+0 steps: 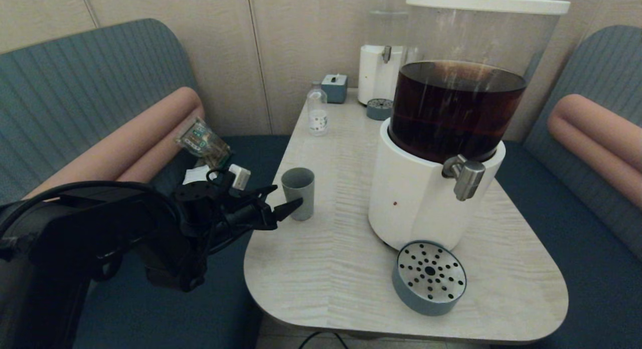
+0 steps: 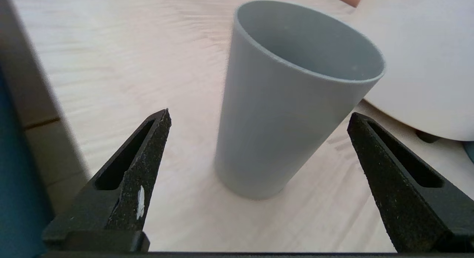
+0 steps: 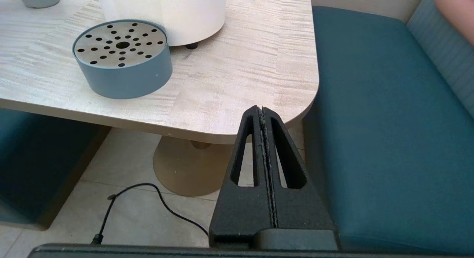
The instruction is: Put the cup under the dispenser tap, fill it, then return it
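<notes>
The grey-blue cup (image 1: pixel 299 192) stands upright and empty near the table's left edge. My left gripper (image 1: pixel 283 198) is open just left of it, its fingers level with the cup's lower half. In the left wrist view the cup (image 2: pixel 285 102) sits between and slightly beyond the two spread fingertips (image 2: pixel 159 124), untouched. The brushed-steel dispenser tap (image 1: pixel 465 176) juts from the white base of the large dispenser (image 1: pixel 431 188) holding dark brown liquid. My right gripper (image 3: pixel 262 111) hangs shut and empty below the table's front right corner, out of the head view.
A round grey drip tray (image 1: pixel 429 278) with perforated metal top lies in front of the dispenser, off to the left of the tap. A small bottle (image 1: pixel 317 111), tissue box (image 1: pixel 335 87) and second dispenser (image 1: pixel 383 48) stand at the back. Blue benches flank the table (image 1: pixel 326 269).
</notes>
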